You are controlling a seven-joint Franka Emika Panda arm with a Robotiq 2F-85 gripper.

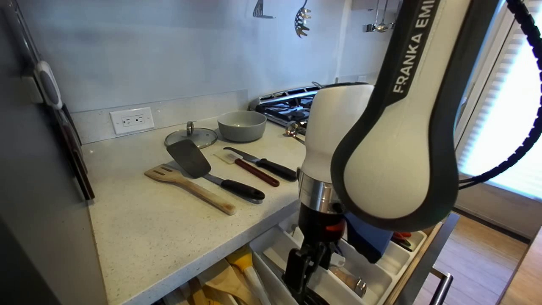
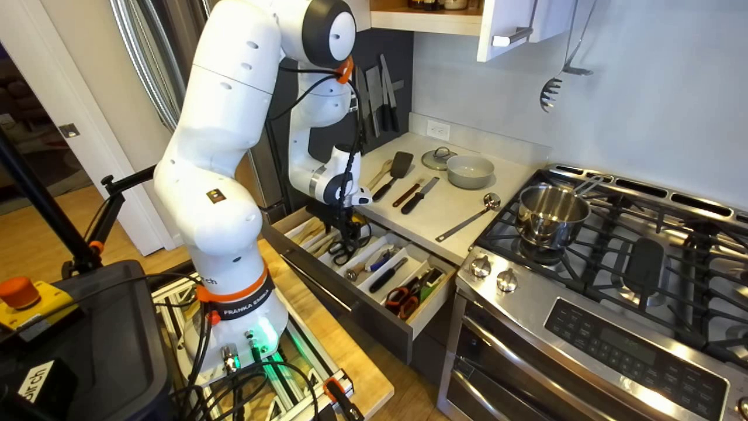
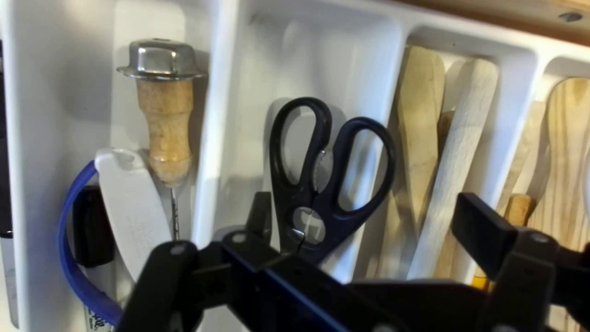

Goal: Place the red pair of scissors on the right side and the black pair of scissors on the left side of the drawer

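The black pair of scissors lies in a cream compartment of the drawer, its loops up and its right loop over the divider wall in the wrist view. Its blades are hidden under my gripper. My gripper is open, with one finger just left of the scissors and the other over the wooden utensils. In an exterior view the gripper is low over the drawer, with the black loops below it. The red pair of scissors lies in the drawer's end compartment nearest the stove; the wrist view does not show it.
A wood-handled tool and a white-handled tool lie in the neighbouring compartment. Wooden utensils fill the compartments on the other side. The counter edge overhangs the drawer's back. A black spatula and knife lie on it.
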